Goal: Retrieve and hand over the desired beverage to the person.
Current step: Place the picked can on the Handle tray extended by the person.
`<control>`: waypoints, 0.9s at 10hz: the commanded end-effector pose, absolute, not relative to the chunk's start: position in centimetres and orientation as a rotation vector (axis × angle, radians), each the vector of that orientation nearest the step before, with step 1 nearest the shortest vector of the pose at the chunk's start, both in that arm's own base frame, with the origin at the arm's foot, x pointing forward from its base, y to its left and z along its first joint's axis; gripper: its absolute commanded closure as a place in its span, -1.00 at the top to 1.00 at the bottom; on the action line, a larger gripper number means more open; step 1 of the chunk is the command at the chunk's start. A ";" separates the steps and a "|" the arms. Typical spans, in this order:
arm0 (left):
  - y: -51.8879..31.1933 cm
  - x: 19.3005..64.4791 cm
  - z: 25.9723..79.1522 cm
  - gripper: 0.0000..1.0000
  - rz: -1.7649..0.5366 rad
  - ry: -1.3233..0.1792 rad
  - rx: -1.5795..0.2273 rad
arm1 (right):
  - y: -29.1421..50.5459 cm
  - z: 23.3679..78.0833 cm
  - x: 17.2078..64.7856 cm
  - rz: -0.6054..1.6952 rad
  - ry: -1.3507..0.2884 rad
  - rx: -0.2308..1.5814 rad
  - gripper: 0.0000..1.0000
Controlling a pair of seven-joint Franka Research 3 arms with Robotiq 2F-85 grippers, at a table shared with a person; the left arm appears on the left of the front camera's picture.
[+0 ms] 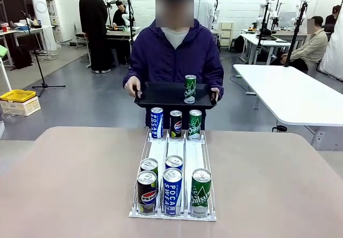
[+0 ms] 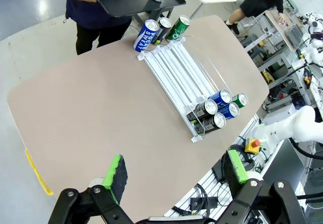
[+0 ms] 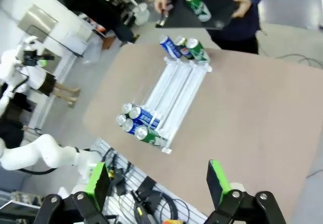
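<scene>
A clear three-lane rack (image 1: 161,151) lies on the table (image 1: 69,179), running from near to far. At its near end the left lane holds a Pepsi can (image 1: 147,191) with a green-rimmed can (image 1: 149,166) just behind it. The middle lane holds a Pocari Sweat can (image 1: 172,191) with a blue can (image 1: 174,162) just behind, and the right lane holds one Chilsung can (image 1: 201,192). The middle stretch of all three lanes is bare.

At the far end three more cans stand upright in a row: a far Pocari can (image 1: 156,123), a far Pepsi can (image 1: 176,124) and a far Chilsung can (image 1: 195,124).

The person (image 1: 177,53) stands at the far side of the table, holding a black tray (image 1: 161,94) with one hand at each end. A green tray can (image 1: 190,89) stands upright on its right part.

The left gripper (image 2: 176,172) hangs high above the near side, with its fingers spread wide and nothing between them. The right gripper (image 3: 157,181) is the same, spread and holding nothing.
</scene>
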State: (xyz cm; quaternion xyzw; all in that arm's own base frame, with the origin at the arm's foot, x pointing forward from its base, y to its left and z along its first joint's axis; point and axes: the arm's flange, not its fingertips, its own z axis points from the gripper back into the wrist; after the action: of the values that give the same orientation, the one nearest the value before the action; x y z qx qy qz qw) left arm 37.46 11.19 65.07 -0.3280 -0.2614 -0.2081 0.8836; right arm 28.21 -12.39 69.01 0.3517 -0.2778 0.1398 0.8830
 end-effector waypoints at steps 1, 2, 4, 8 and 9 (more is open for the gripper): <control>11.2 37.4 65.1 1.00 -0.446 -0.558 -0.699 | -11.4 69.1 26.9 0.267 -0.548 0.645 1.00; 11.2 37.4 65.1 1.00 -0.446 -0.558 -0.699 | -12.4 69.0 28.2 0.291 -0.578 0.732 1.00; 11.2 37.4 65.1 1.00 -0.446 -0.558 -0.699 | -12.4 69.0 28.2 0.291 -0.578 0.732 1.00; 11.2 37.4 65.1 1.00 -0.446 -0.558 -0.699 | -12.4 69.0 28.2 0.291 -0.578 0.732 1.00; 11.2 37.4 65.1 1.00 -0.446 -0.558 -0.699 | -12.4 69.0 28.2 0.291 -0.578 0.732 1.00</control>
State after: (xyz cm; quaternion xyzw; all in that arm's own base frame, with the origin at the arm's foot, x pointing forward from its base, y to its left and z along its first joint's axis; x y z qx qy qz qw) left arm 37.46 11.18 65.07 -0.3280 -0.2613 -0.2082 0.8836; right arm 28.07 -12.38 69.12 0.3425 -0.2776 0.1330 0.8876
